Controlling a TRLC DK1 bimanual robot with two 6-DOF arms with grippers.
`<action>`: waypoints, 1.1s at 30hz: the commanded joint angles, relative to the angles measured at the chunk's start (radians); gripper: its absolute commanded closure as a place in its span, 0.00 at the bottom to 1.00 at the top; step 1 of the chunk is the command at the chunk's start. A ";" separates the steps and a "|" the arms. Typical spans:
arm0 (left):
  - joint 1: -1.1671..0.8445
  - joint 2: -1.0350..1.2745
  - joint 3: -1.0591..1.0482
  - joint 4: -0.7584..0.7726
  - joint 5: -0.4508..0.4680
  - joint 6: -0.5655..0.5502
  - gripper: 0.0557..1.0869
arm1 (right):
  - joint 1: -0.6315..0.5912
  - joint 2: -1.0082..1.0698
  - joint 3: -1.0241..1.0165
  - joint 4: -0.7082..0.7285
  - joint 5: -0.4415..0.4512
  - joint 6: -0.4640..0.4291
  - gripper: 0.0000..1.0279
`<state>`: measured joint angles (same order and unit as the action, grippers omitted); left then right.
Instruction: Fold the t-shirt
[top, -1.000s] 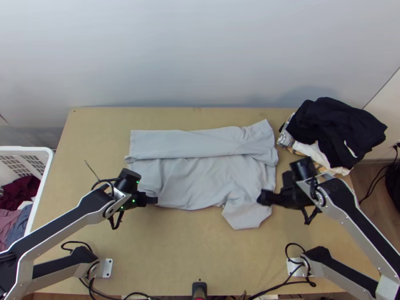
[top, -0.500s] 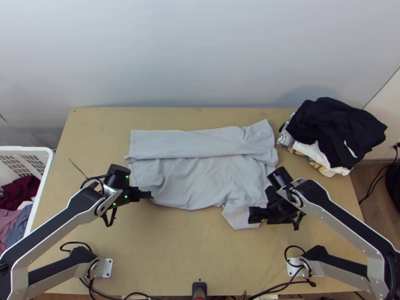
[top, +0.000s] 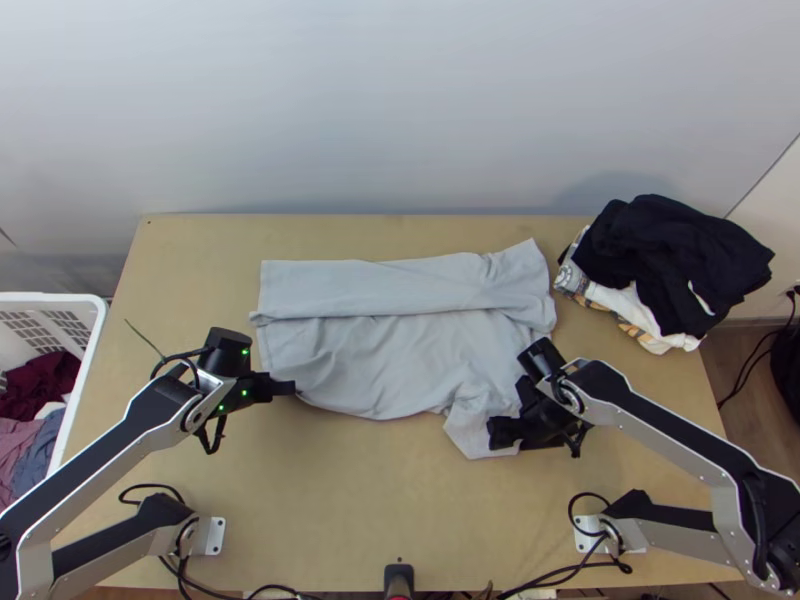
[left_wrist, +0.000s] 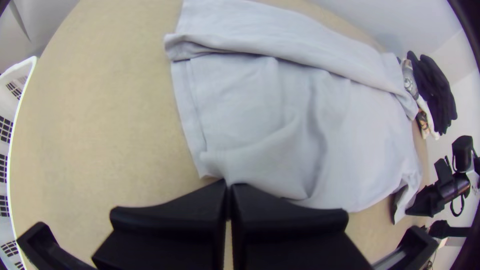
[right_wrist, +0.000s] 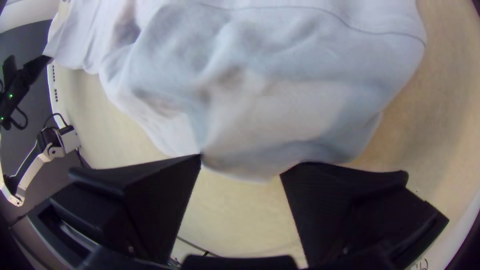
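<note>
Light wooden table (top: 320, 520). Pale grey t-shirt (top: 400, 355), far side folded over, between and beyond both finger pairs. White latticed basket (top: 88, 365), cut off, outward from black left gripper (top: 293, 387): fingers clamped together on the shirt's near edge, pinched fabric hidden. Black right gripper (top: 492, 432): fingers apart at the near sleeve (top: 467, 435), contact unclear.

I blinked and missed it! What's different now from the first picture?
The right gripper moved left and nearer the robot; its open jaws are now at the sleeve of the t-shirt. The left gripper shifted a little left. The t-shirt's fold and the pile of clothes stayed put.
</note>
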<state>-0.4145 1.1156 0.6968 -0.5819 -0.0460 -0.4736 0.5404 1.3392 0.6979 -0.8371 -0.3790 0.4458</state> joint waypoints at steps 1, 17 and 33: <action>0.010 -0.008 -0.003 -0.007 0.000 0.003 0.96 | -0.013 -0.018 -0.014 0.090 0.000 -0.002 0.81; 0.235 -0.109 0.000 -0.061 0.023 0.151 0.96 | -0.309 -0.176 0.074 0.070 -0.001 -0.071 0.97; 0.272 -0.080 0.121 -0.035 0.077 0.219 0.96 | -0.412 -0.089 0.296 0.041 -0.004 -0.073 0.97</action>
<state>-0.1287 1.0016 0.7467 -0.6491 0.0162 -0.2604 0.1631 1.1915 0.8932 -0.7982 -0.3828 0.3656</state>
